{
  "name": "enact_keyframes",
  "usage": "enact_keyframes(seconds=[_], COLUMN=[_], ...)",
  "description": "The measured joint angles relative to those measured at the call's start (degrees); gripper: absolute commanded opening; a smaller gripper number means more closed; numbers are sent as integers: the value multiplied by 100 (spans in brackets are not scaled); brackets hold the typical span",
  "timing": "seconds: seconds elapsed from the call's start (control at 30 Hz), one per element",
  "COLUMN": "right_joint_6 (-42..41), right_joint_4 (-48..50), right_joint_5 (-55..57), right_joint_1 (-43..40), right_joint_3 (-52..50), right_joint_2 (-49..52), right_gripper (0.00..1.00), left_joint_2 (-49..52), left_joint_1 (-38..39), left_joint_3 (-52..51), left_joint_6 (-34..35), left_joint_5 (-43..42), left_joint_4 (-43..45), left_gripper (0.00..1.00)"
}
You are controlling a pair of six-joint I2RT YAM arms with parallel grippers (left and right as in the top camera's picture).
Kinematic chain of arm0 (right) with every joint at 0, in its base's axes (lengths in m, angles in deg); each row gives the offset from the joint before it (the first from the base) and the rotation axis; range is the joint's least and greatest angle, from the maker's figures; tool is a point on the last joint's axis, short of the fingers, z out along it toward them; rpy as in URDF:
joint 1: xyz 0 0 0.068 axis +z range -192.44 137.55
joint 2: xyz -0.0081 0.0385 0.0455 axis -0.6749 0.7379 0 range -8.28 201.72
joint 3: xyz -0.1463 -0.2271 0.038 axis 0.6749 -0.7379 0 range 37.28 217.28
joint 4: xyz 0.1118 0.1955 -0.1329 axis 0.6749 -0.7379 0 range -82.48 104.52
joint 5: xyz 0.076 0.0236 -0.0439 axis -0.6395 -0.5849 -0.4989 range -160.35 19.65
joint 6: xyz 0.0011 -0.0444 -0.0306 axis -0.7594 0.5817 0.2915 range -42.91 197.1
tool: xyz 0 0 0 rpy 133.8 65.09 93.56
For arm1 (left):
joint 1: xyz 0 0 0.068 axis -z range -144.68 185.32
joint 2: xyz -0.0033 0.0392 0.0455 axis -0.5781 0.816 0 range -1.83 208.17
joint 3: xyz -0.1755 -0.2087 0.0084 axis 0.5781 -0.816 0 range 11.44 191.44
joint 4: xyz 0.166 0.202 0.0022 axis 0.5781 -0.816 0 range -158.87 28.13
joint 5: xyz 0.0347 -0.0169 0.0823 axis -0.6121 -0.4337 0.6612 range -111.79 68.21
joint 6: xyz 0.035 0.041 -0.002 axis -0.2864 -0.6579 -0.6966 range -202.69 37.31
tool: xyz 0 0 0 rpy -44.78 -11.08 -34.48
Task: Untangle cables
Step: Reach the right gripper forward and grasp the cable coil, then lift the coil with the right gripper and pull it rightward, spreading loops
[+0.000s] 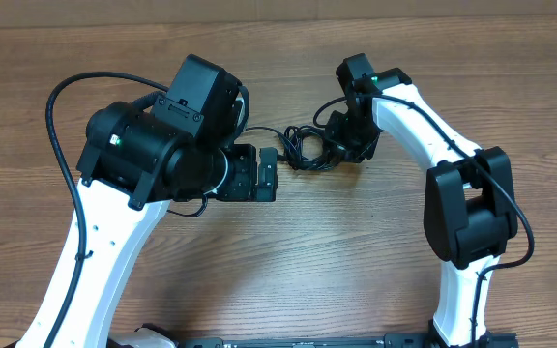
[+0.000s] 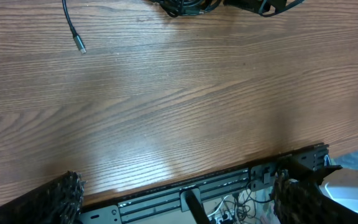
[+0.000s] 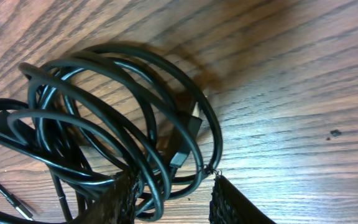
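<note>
1. Two grippers flank the cables (image 1: 303, 147), which lie knotted in a small heap on the table (image 1: 356, 271), toward its far side; the heap's longer run follows roughly the line from one gripper to the other
2. Much the nearer is the right gripper (image 3: 174, 184): it is down at the heap's edge on its own side, and in its wrist view the outer loops of the coil pass straight between its fingers (image 3: 127, 198)
3. Its jaws stand narrow about those few strands; whether they truly pinch them or only bracket them I cannot tell
4. Off the heap's other end, well above the table, hangs the left gripper (image 1: 273, 175), jaws spread wide and holding nothing; from its wrist view the heap lies ahead, at the top edge of the picture
5. One loose plug tip (image 2: 79, 47) on a single cord lies out on bare wood, ahead of the left gripper and off to one side, well clear of the knot; it looks the likeliest free end to draw out
6. In the way: a plug body (image 3: 185, 142) lies inside the coil, threaded among the loops close to the right fingers, and would probably snag if those strands are pulled; the left arm's bulk also hides some cord at the heap's left end from overhead
</note>
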Motion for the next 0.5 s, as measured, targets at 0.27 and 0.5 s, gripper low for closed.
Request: enact_keyframes(seconds=[0.27, 0.5], right_joint_6=[-9, -24], right_joint_4=[208, 297], right_joint_5=[66, 236], right_joint_1=[149, 142], right_joint_3=[-28, -289], right_joint_2=[2, 11], right_gripper=[33, 19], left_joint_2=[0, 0], left_joint_1=[0, 0], left_joint_3=[0, -2], left_joint_6=[0, 0], left_joint_5=[17, 22], left_joint_4=[-7, -11], left_gripper=[100, 100])
